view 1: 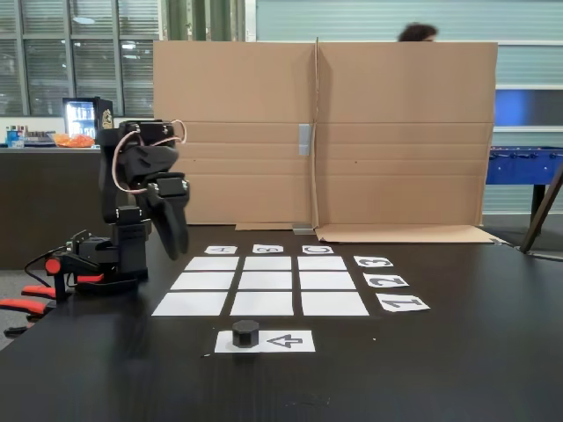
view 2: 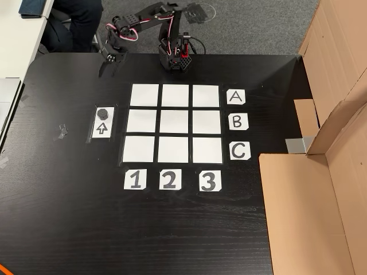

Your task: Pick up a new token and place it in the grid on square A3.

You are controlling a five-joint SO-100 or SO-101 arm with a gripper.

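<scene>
The token (view 1: 245, 332) (view 2: 104, 113), a small dark hexagonal block, sits on the arrow sheet (view 1: 286, 341) (view 2: 102, 128) beside the grid (view 1: 267, 281) (view 2: 175, 122). Square A3 is a blank white corner cell (view 1: 212, 263) (view 2: 206, 95), lined up with labels A and 3. All the grid's cells are bare. My gripper (view 1: 179, 251) (view 2: 105, 70) hangs folded, pointing down over the dark table beside the arm's base, apart from the token and off the grid. Its fingers are part open, and it holds nothing.
A tall cardboard wall (view 1: 317, 132) (view 2: 321, 172) stands along the table edge past column 3. The arm's base (view 1: 123, 255) (view 2: 176, 57) stands by row A. A scrap of tape (view 2: 60, 132) lies near the arrow sheet. A person (view 2: 74, 23) sits at the table's corner.
</scene>
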